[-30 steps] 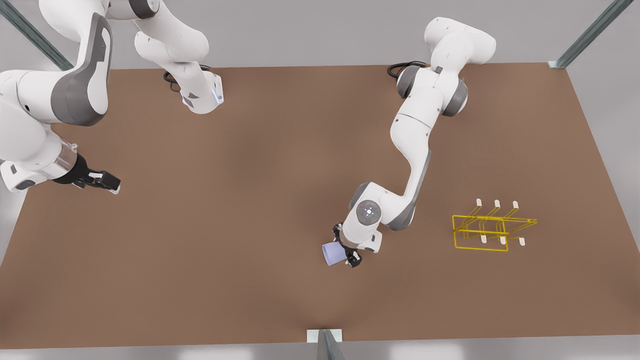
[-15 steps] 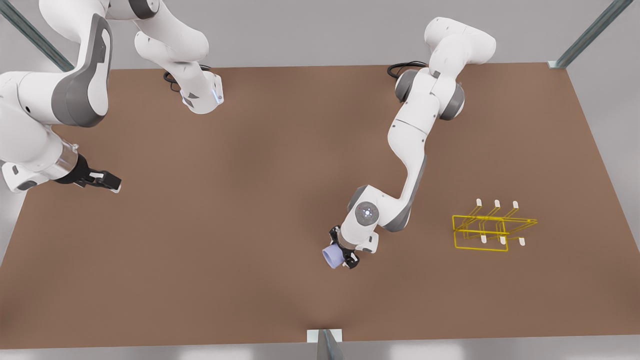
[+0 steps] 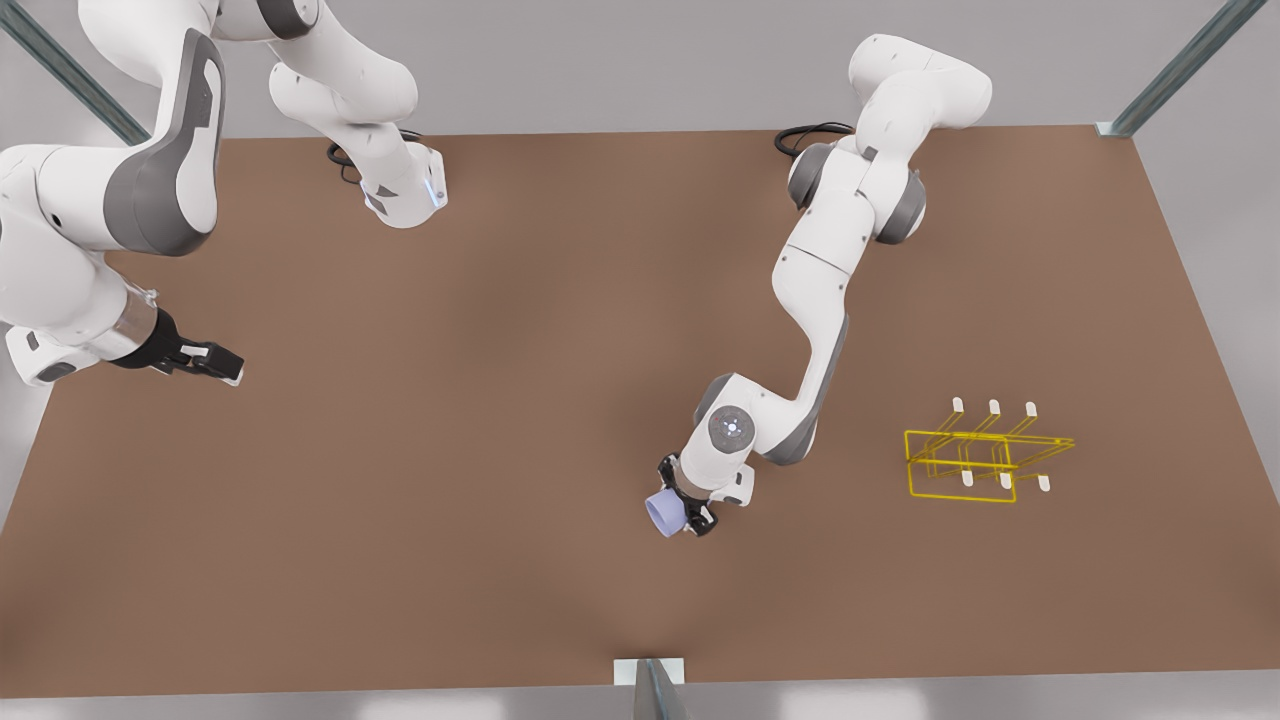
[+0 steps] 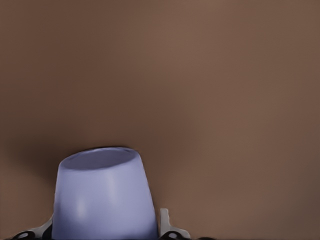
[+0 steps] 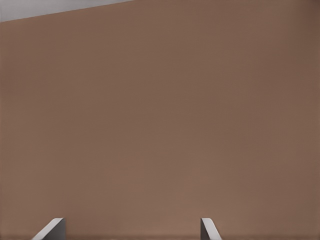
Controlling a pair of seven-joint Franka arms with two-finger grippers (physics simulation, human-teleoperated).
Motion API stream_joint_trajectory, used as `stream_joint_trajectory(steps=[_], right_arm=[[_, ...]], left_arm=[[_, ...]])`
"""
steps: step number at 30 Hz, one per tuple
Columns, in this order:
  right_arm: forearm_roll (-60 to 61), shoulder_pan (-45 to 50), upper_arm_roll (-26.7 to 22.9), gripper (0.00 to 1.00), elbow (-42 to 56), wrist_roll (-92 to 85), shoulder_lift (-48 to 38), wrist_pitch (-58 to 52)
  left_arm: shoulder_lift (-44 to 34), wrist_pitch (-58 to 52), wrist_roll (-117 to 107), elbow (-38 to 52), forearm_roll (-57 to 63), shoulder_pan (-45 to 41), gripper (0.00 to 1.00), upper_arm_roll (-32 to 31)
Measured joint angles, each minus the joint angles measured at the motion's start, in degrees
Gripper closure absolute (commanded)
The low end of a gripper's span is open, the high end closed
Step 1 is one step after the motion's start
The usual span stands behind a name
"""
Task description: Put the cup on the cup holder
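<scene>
The lavender-blue cup is held just above the brown table, front of centre, with my left gripper shut on its sides. In the left wrist view the cup points away from the wrist, and a white fingertip shows beside it. The yellow wire cup holder with white-tipped prongs stands on the table well toward the front view's right of the cup. My right gripper waits near the table's edge at the front view's left, and its two fingers stand wide open with nothing between them.
Both arm bases sit along the table's back edge. Metal frame struts rise at the back corners, and a bracket sits at the middle of the front edge. Bare table stretches between the two grippers.
The left wrist has turned and shifted slightly frontward and to the front view's left, so the held cup now shows its round end toward the front. The right gripper has barely shifted.
</scene>
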Motion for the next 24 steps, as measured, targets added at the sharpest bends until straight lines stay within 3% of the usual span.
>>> stream_joint_trajectory(steps=[5,11,16,21,24], right_arm=[[0.0,-0.09,-0.03,0.0,0.08,0.05,0.13,0.14],[0.0,-1.49,-0.01,0.0,0.01,-0.11,-0.24,-0.04],[0.0,-1.38,0.0,0.0,-0.13,-0.22,-0.36,-0.12],[0.04,-1.4,0.0,0.0,0.03,-0.26,-0.38,-0.19],[0.08,-1.4,0.0,0.0,0.31,-0.34,-0.36,-0.18]], left_arm=[[-1.35,-0.31,0.29,-0.06,-0.19,-0.06,0.23,-0.12],[-11.34,-8.2,1.1,-3.14,1.78,-2.44,0.22,-1.15],[-14.89,-15.83,2.2,-8.45,14.14,-11.1,0.22,-1.08],[-16.22,-32.34,3.17,-9.26,29.61,-18.31,0.22,-0.96],[-20.83,-39.55,3.47,-21.05,39.9,-21.65,0.22,-0.98]])
